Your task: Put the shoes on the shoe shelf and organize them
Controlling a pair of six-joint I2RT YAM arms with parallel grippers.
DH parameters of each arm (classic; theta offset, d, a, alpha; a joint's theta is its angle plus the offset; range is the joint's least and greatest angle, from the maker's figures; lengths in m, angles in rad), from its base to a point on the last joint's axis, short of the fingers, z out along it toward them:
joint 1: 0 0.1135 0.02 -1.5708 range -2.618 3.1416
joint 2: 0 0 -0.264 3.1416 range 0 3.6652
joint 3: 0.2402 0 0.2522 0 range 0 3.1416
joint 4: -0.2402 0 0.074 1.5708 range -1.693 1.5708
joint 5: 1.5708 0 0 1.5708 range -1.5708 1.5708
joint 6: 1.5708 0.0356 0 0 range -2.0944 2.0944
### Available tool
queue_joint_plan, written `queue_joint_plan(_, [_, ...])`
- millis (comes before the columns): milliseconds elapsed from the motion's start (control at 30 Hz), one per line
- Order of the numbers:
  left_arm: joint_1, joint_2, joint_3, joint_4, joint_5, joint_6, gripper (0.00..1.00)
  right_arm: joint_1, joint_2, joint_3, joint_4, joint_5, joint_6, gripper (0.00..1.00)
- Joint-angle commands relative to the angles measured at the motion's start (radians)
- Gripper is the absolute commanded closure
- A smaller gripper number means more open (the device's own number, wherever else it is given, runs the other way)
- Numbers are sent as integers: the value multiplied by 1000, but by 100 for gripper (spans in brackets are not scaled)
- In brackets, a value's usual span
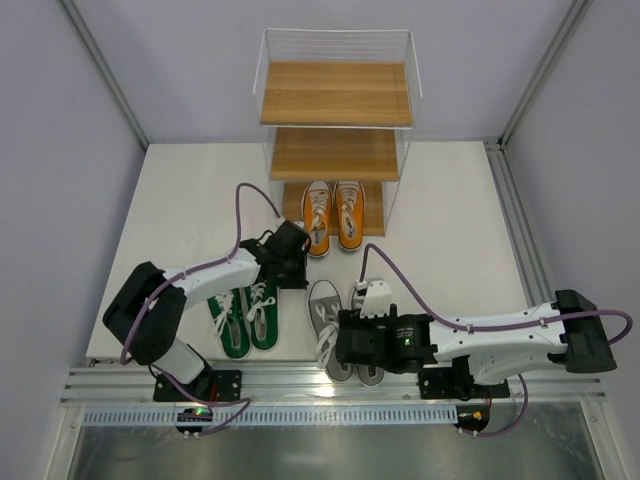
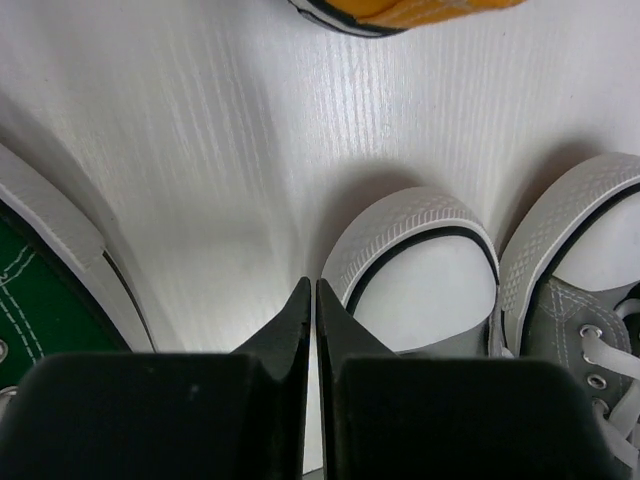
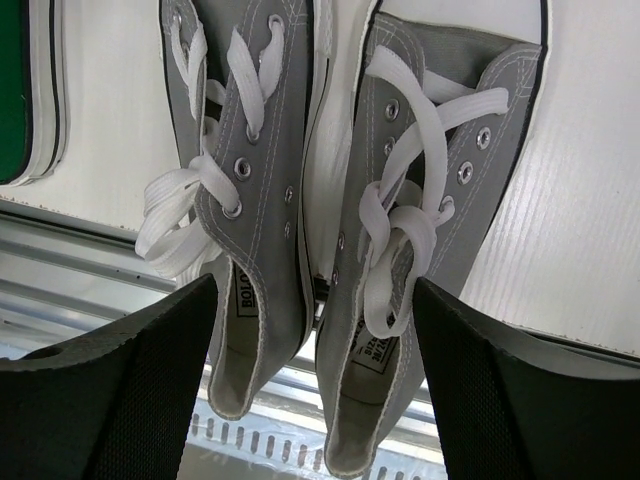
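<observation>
Grey sneakers (image 3: 268, 190) between wide-spread right jaws, left jaws closed together, holding nothing

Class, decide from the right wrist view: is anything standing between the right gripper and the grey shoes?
Nothing visible does. The right gripper is open, one finger on either side of the grey shoes, with only their own laces in the gap.

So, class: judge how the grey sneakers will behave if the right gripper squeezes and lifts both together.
Probably soft: the grey sneakers have thin canvas sides that may cave under the open right gripper. Their loose laces would likely dangle and snag. Likely light, but held as a pair, one shoe could slip free.
</observation>
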Motion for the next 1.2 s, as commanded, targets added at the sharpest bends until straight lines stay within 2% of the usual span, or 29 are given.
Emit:
queue_joint_plan(0, [-3,11,-6,29,42,24,100,10,21,38,37,51,41,20])
queue_joint_plan(167, [-3,-17,-107,60,51,-15,100,10,38,33,51,54,51,20])
queue_joint_plan(300, [-23,-3,-118,93,60,-56,100,11,38,26,65,50,53,20])
queue_joint_plan(633, [-83,87,20,100,80,-104,100,11,55,9,68,20,65,20])
queue_joint_plan(867, [-84,29,-24,86,66,-125,100,14,83,-3,88,-15,79,20])
queue_joint_plan(1067, [-84,-41,-78,67,43,-131,100,51,182,92,-1,-1,113,21])
queue_joint_plan(1167, [-83,-51,-90,63,39,-130,100,50,215,78,19,31,163,25])
